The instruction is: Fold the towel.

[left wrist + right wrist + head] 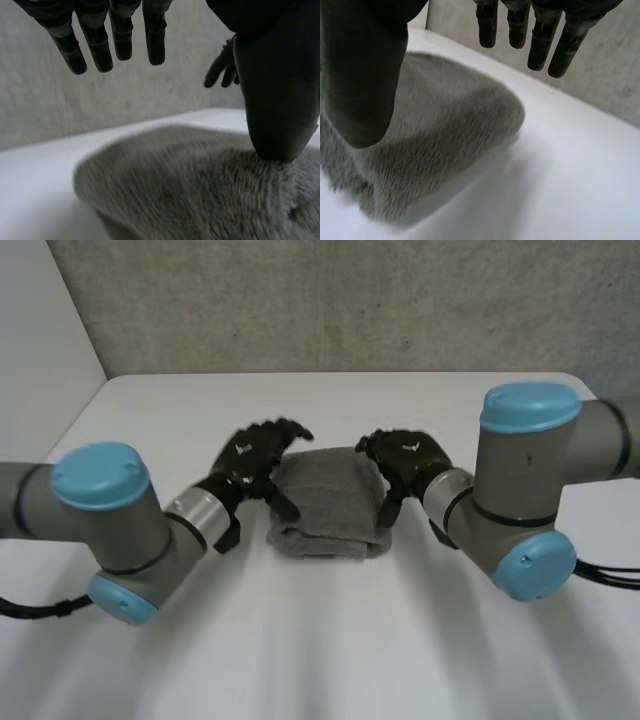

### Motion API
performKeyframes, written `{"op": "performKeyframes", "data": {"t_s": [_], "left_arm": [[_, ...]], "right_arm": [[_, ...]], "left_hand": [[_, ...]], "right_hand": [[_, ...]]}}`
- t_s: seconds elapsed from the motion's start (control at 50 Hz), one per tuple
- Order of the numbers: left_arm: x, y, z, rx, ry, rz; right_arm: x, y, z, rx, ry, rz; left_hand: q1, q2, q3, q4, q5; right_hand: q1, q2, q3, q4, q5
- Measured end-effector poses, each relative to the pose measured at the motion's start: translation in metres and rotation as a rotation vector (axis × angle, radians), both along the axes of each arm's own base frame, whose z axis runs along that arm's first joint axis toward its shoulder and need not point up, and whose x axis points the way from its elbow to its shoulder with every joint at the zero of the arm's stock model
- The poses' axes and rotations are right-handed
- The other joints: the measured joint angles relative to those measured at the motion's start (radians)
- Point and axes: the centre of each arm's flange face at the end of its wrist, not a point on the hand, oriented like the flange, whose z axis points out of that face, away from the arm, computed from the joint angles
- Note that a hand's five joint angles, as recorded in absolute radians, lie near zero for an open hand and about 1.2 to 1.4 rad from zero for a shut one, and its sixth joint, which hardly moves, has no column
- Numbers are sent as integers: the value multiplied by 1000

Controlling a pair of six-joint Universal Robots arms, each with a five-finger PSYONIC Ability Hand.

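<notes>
Shows a grey towel [325, 505], already folded into a wad on the worktop [320, 640], flanked by left hand [255, 455] and right hand [405, 460], fingers [120, 40] straight, gripping nothing; seems finished, calling only for lifting both hands clear.

The grey towel [328, 502] lies flat near the middle of the white bench [330, 640], folded into a thick, roughly square bundle. Its pile is short and fuzzy and its corners are rounded. Stacked layers show along the edge nearest the robot.
</notes>
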Motion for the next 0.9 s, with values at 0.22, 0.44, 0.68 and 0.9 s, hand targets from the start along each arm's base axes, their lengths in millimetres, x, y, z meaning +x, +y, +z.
{"op": "performKeyframes", "data": {"t_s": [0.22,0.44,0.68,0.9], "left_arm": [[3,-5,-39,88,-56,41],[5,-9,-21,64,-45,53],[10,0,82,-83,37,57],[51,6,170,-144,49,280]], "right_arm": [[4,-4,-53,75,40,0],[6,-9,-25,13,0,-3],[-21,-13,89,-172,-171,-99],[-73,-9,156,-212,-237,-281]], "left_hand": [[0,0,0,0,0],[0,0,0,0,0],[0,0,0,0,-1],[-13,-2,0,-4,-2]], "right_hand": [[-17,0,0,0,0],[-23,0,0,0,0],[-23,0,0,0,0],[-23,0,0,0,0]]}}
